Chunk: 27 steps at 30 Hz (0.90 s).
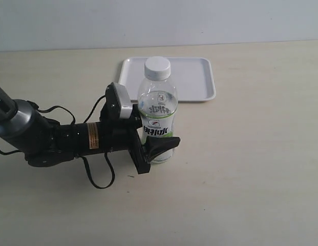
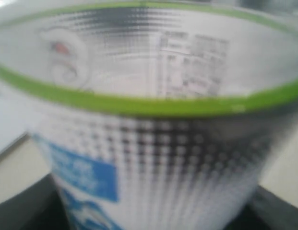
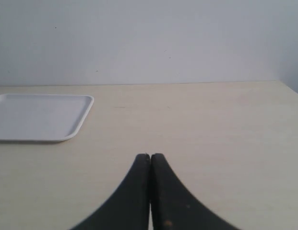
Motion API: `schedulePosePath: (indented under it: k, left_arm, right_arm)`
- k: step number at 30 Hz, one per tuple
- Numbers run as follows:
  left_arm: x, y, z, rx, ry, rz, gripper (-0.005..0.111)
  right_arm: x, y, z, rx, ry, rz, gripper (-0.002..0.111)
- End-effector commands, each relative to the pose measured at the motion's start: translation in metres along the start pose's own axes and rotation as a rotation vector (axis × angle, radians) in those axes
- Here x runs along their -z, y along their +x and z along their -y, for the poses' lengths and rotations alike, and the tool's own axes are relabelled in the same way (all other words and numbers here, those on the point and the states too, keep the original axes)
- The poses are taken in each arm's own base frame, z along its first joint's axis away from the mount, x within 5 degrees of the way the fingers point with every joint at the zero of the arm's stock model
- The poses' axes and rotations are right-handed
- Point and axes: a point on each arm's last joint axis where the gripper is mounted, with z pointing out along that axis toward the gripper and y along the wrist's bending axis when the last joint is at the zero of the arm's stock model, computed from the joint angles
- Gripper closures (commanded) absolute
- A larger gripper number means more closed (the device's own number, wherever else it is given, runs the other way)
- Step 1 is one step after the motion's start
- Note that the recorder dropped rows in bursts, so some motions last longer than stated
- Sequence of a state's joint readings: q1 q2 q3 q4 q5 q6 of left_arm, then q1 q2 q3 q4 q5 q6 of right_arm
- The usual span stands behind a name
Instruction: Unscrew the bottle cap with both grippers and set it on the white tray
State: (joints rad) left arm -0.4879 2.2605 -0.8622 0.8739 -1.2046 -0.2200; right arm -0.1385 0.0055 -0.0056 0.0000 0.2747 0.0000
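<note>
The clear bottle [image 1: 158, 115] stands upright on the table with the white bottle cap [image 1: 157, 67] screwed on its neck. My left gripper [image 1: 161, 141] reaches in from the left and is shut on the bottle's lower labelled body; its near finger [image 1: 166, 145] lies across the front. The blurred label [image 2: 153, 143] fills the left wrist view, with a dark finger [image 2: 19, 211] at each side. The white tray [image 1: 194, 87] lies just behind the bottle. My right gripper [image 3: 149, 156] is shut with nothing in it, well above bare table; it is out of the exterior view.
The left arm [image 1: 56, 138] with its looping black cables lies low across the table's left side. In the right wrist view the tray [image 3: 38, 117] sits off to one side. A pale wall rises behind the table's far edge.
</note>
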Motion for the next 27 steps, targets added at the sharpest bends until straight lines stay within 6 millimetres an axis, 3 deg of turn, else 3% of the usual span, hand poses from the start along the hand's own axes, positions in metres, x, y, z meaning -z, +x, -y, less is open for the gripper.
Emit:
schedulePosePath:
  k: [1, 6, 16, 27]
  left_arm:
    - [-0.002, -0.002, 0.002, -0.006, 0.014, 0.017, 0.078]
    - [-0.002, -0.002, 0.002, -0.01, 0.016, 0.017, 0.107]
    - [-0.001, -0.002, 0.003, -0.015, 0.029, 0.013, 0.107]
    - [0.002, -0.016, 0.004, -0.068, 0.063, 0.01, 0.107]
  right_arm:
    - [0.0, 0.001, 0.0, -0.001, 0.006, 0.007, 0.108]
    - [0.0, 0.001, 0.0, -0.001, 0.006, 0.007, 0.108]
    - [0.0, 0.001, 0.002, 0.124, 0.024, 0.006, 0.108]
    - [0.0, 0.001, 0.004, 0.191, 0.043, 0.005, 0.108]
